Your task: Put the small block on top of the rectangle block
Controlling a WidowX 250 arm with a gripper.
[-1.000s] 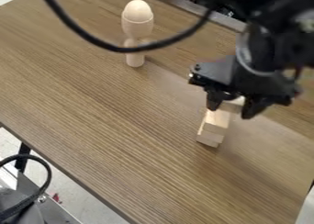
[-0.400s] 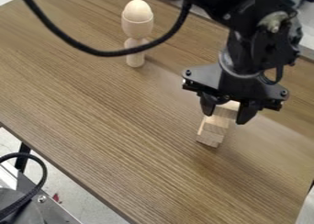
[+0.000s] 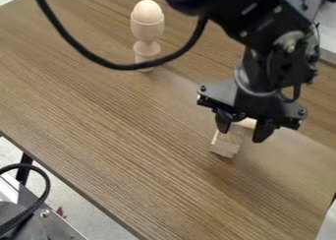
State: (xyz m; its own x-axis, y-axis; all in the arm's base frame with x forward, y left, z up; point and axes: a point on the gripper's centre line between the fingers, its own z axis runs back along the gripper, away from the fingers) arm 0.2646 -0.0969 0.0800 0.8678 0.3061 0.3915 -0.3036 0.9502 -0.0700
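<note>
Our hand (image 3: 241,135), parted by about a block's width, pinches the small block (image 3: 244,126) right of centre, at the upper end of the rectangle block (image 3: 225,147) on the table (image 3: 131,150). Likely light, stiff wood, hardly fragile; we'd grip opposite flat sides.

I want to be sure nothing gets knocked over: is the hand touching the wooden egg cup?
Apart. The camera view shows a wide stretch of tabletop between the hand and the egg cup.
</note>
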